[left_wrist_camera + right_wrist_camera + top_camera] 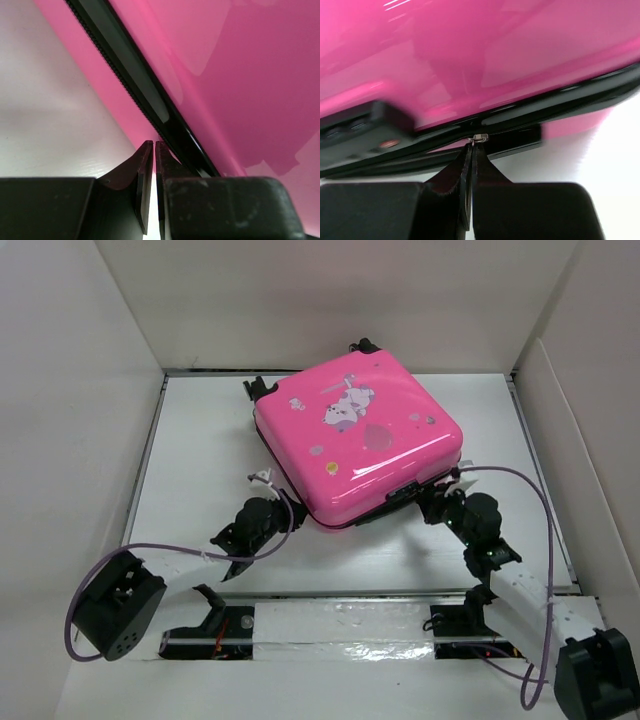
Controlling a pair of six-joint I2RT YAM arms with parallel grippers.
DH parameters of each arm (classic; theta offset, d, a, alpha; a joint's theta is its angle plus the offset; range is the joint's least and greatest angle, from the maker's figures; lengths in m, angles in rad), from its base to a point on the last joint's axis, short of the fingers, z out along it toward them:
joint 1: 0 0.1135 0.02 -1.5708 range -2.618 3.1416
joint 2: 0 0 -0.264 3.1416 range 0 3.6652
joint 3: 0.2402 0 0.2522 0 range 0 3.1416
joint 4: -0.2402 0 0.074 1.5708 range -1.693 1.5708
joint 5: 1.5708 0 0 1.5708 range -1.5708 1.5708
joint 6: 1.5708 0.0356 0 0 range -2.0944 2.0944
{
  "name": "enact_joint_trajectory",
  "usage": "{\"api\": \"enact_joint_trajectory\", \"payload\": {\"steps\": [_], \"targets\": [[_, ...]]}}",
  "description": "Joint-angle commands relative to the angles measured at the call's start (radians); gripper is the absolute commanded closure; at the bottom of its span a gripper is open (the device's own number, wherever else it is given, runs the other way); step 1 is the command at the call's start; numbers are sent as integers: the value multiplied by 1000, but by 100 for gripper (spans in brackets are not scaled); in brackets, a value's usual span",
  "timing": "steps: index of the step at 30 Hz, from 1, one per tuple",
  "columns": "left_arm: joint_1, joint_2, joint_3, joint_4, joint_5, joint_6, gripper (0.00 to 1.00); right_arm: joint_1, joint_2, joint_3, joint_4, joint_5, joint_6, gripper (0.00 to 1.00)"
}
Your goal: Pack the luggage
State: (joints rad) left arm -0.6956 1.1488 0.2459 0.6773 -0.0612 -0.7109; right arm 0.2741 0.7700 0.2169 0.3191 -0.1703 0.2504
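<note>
White table [200, 470] carried the pink luggage [355, 435], shut and lying flat near its middle. Left gripper [153, 145] sat at the case's near-left black zip seam [145, 100], fingers closed on nothing. Right gripper [472, 147] met the near-right seam, fingers pressed together, a small metal tab [480, 137] at their tips.
</note>
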Motion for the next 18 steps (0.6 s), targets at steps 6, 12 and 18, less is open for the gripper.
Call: {"api": "enact_joint_trajectory", "payload": {"steps": [6, 12, 18], "targets": [[-7, 78, 133, 209, 57, -25, 95, 368, 50, 105, -126, 28, 93, 100], [-7, 157, 173, 271, 101, -61, 95, 799, 234, 168, -11, 216, 225, 100], [-7, 181, 223, 266, 106, -52, 95, 1005, 484, 353, 84, 339, 239, 100]]}}
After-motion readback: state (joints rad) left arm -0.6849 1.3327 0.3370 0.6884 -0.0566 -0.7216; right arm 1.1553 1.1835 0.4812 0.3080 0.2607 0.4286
